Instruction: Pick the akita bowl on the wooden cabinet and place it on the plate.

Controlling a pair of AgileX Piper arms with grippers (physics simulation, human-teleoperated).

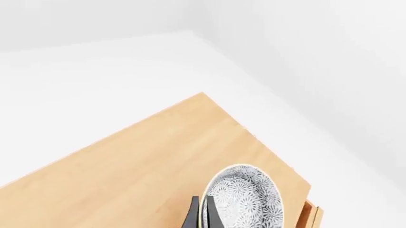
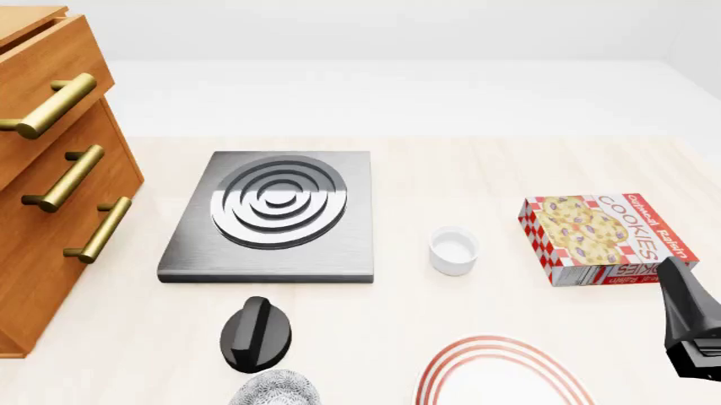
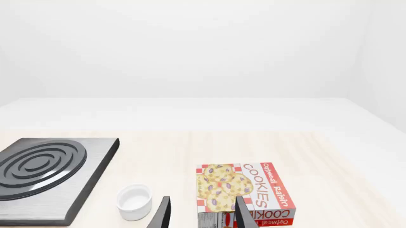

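Observation:
My left gripper point(image 1: 201, 216) is shut on the rim of the akita bowl point(image 1: 250, 202), a white bowl with a grey-black lacy pattern. In the left wrist view the bowl hangs in front of the wooden cabinet's top point(image 1: 146, 161). The front view shows the akita bowl point(image 2: 276, 390) at the bottom edge, under the black left arm point(image 2: 257, 333) and to the right of the wooden cabinet point(image 2: 46, 211). The red-ringed plate point(image 2: 501, 375) lies at the bottom, right of the bowl. My right gripper point(image 3: 203, 216) is open and holds nothing, near the cookie box.
A grey stove slab point(image 2: 270, 215) with black rings sits mid-table. A small white cup point(image 2: 453, 251) stands to its right. A cookie box point(image 2: 597, 238) lies at the right, just beyond my right arm point(image 2: 693, 325). The cabinet drawers carry brass handles point(image 2: 67, 177).

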